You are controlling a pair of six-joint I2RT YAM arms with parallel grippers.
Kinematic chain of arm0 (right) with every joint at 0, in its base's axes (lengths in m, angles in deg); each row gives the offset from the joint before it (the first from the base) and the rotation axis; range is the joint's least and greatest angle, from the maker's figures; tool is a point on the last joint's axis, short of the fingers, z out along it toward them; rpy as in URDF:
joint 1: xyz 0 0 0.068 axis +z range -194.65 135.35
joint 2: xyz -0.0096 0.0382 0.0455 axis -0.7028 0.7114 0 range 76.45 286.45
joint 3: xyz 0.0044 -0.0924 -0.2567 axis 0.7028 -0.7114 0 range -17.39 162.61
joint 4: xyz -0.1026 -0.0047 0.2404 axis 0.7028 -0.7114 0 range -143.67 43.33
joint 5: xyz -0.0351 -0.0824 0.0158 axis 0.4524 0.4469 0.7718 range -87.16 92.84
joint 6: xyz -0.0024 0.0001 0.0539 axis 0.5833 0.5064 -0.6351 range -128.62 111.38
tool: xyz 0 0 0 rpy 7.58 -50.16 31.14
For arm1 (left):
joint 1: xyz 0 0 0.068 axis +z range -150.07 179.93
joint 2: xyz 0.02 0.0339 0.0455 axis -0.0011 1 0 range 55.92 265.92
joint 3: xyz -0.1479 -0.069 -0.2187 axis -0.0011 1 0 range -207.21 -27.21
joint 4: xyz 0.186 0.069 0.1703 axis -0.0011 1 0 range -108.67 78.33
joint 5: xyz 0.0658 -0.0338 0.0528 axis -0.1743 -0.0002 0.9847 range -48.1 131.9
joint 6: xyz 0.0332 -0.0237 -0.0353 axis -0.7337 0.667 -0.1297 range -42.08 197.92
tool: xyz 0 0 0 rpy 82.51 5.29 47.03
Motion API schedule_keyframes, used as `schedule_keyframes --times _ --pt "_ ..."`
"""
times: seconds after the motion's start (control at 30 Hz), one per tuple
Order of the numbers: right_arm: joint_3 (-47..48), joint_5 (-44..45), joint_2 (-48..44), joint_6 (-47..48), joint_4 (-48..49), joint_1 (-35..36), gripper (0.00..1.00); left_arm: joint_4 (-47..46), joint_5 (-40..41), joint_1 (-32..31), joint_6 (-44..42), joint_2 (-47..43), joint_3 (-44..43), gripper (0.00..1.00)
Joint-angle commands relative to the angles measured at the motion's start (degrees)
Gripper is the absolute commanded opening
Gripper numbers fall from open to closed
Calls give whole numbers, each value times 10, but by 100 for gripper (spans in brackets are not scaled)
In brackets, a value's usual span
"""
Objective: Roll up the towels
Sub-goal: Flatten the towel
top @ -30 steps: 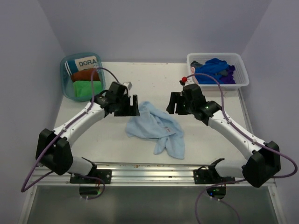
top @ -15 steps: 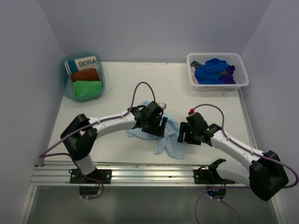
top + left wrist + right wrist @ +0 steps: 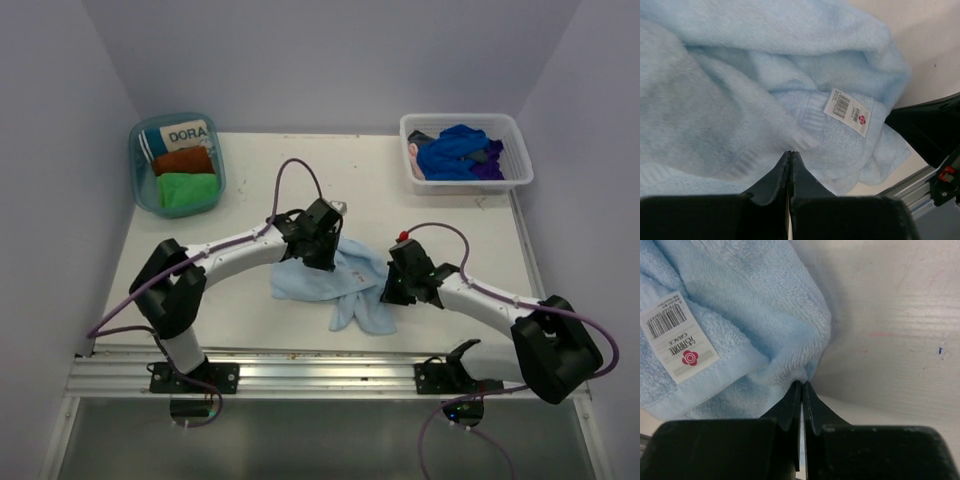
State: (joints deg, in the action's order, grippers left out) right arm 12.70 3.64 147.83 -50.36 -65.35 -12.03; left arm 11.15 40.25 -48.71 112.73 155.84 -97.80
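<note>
Towel (image 3: 335, 288), light blue: crumpled mid-table (image 3: 250, 195), long axis running far-left to near-right. Left gripper (image 3: 790, 155) shut and empty above its middle, right gripper (image 3: 801, 386) pinched shut on its right edge.

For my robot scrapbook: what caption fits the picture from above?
Seen from above, the right gripper pinches one crumpled light blue towel on the table, with the left gripper shut and empty above it.

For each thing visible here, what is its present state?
light blue towel, crumpled and unrolled, pinched at one place.
left gripper, shut and empty above the light blue towel.
right gripper, shut on the light blue towel.
green towel, compact bundle in the teal tub.
rust-brown towel, compact bundle in the teal tub.
dark blue towel, loose heap in the white basket.
</note>
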Motion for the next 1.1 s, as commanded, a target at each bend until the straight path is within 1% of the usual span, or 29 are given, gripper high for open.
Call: schedule_keyframes --times 0.0,0.03,0.07,0.1,0.17,0.2,0.23,0.27,0.33,0.4,0.43,0.47,0.53,0.57,0.6,0.63,0.67,0.7,0.73,0.8,0.83,0.93,1.07 --pt "23 44 25 6 12 2 0 4 -12 42 -17 -57 -15 0" --pt "45 53 25 10 0 2 0 3 -13 63 -19 -66 -13 0" --pt "58 86 24 14 -8 2 0 3 -13 77 -22 -74 -12 0" --pt "73 97 20 30 -15 -1 0 4 -10 88 -24 -90 -13 0" --pt "132 135 20 49 -36 -6 0 4 0 123 -36 -104 -20 0" --pt "153 139 25 68 -44 -18 0 7 3 144 -41 -111 -33 0" --pt "193 138 31 77 -44 -26 0 8 3 154 -47 -114 -40 0" --pt "211 135 35 85 -44 -33 0 10 0 165 -59 -113 -50 0" --pt "260 134 55 104 -47 -46 0 29 -1 176 -76 -102 -85 0" --pt "286 142 67 115 -54 -48 0 42 -18 174 -76 -89 -100 0" --pt "299 145 71 117 -58 -48 0 35 -44 173 -70 -89 -96 0" --pt "301 146 72 118 -57 -48 0 28 -50 169 -66 -89 -79 0" --pt "297 148 69 118 -57 -50 0 11 -51 138 -55 -86 -65 18" --pt "292 148 68 116 -56 -53 0 10 -47 122 -51 -78 -59 29" --pt "285 147 66 112 -56 -55 0 5 -43 95 -47 -73 -57 50" --pt "272 143 61 110 -57 -56 0 -1 -46 83 -36 -68 -52 59" --pt "265 140 58 107 -57 -59 0 -8 -53 73 -29 -64 -49 63" --pt "256 134 54 103 -55 -64 0 -35 -62 63 -21 -58 -43 67" --pt "241 124 52 100 -52 -69 0 -55 -83 61 1 -55 -35 67" --pt "227 115 41 94 -51 -78 0 -113 -94 56 17 -48 -12 66" --pt "216 111 39 92 -51 -81 0 -126 -92 53 23 -42 -10 65" --pt "201 104 27 89 -52 -85 0 -151 -86 43 21 -6 -26 65" --pt "191 100 14 87 -54 -90 0 -162 -87 34 11 54 -64 69"
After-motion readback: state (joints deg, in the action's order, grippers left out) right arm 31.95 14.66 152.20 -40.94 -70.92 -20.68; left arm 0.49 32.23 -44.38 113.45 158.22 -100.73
